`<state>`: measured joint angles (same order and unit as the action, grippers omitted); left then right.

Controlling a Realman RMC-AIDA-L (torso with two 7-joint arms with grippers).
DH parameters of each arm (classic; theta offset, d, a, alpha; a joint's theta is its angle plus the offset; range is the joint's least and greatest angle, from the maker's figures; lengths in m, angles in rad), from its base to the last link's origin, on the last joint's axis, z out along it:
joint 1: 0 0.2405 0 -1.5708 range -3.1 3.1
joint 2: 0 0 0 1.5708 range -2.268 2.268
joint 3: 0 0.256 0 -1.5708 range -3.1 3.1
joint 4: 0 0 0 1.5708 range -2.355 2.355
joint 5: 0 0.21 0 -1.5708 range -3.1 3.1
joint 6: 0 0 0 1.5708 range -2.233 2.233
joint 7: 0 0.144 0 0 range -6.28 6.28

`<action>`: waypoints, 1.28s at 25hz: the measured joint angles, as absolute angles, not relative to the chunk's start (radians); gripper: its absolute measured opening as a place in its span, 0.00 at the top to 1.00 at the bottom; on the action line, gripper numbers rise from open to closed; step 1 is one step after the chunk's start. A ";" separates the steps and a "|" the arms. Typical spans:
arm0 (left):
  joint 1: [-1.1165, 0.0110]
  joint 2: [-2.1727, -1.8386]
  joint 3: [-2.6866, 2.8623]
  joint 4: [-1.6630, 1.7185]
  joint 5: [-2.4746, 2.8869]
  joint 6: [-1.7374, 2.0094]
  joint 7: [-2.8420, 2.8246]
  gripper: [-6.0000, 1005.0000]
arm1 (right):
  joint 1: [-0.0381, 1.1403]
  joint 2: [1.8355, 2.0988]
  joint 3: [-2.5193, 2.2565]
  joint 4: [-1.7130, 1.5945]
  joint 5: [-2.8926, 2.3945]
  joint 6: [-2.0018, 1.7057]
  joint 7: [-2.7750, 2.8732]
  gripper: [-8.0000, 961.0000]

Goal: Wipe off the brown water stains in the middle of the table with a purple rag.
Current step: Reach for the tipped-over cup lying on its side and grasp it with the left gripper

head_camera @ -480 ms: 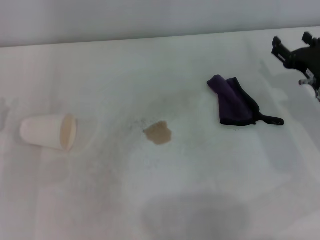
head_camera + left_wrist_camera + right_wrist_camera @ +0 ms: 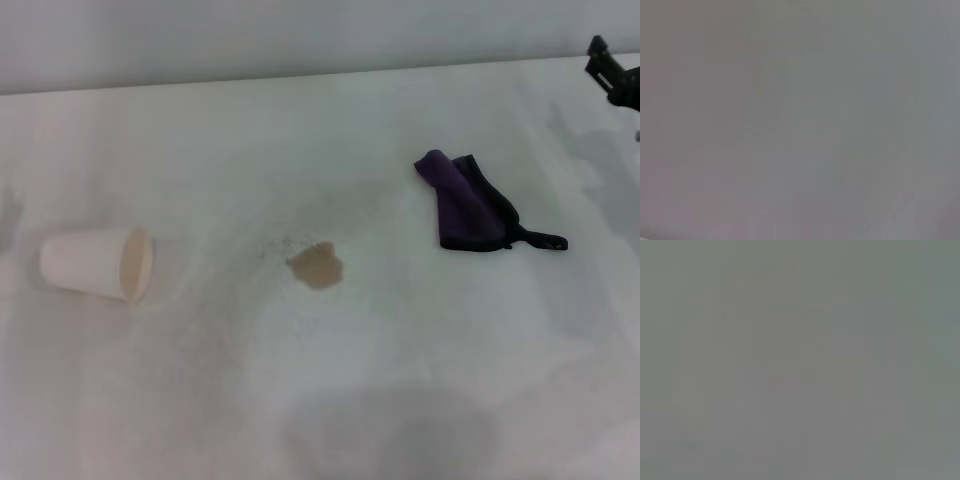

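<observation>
The brown water stain (image 2: 316,265) is a small tan blotch in the middle of the white table (image 2: 300,150), with faint dark specks to its left. The purple rag (image 2: 468,205) lies crumpled to the right of the stain, its black loop tab pointing right. My right gripper (image 2: 612,75) shows only partly at the far right edge, above and to the right of the rag, apart from it. My left gripper is out of view. Both wrist views show only plain grey.
A white paper cup (image 2: 97,264) lies on its side at the left, its mouth facing the stain. A large grey shadow patch (image 2: 390,430) lies near the front edge. The table's far edge meets a grey wall.
My right gripper has moved right and away from the rag, now mostly out of the picture. The rag, the stain and the cup have not moved.
</observation>
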<state>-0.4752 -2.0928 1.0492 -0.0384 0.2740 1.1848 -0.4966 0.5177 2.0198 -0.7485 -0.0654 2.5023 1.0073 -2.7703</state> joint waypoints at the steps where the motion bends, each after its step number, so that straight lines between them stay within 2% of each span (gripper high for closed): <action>1: -0.482 -2.092 1.049 -0.035 0.273 1.181 -0.513 0.13 | 0.518 2.019 -0.735 -0.066 2.505 1.007 -2.770 0.09; 7: -0.490 -2.075 1.055 0.061 0.281 1.173 -0.656 0.13 | 0.515 2.019 -0.700 -0.067 2.507 1.007 -2.770 0.09; 14: -0.485 -2.070 1.058 0.135 0.309 1.110 -0.661 0.13 | 0.517 2.023 -0.681 -0.074 2.507 1.008 -2.770 0.09; 32: -0.416 -2.086 1.084 0.125 0.383 1.142 -0.506 0.13 | 0.526 2.028 -0.647 -0.053 2.506 1.020 -2.743 0.09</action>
<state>-0.4164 -2.0862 1.0845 0.1248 0.3831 1.1417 -0.5057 0.5261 2.0277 -0.6473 -0.0525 2.5065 1.0198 -2.7427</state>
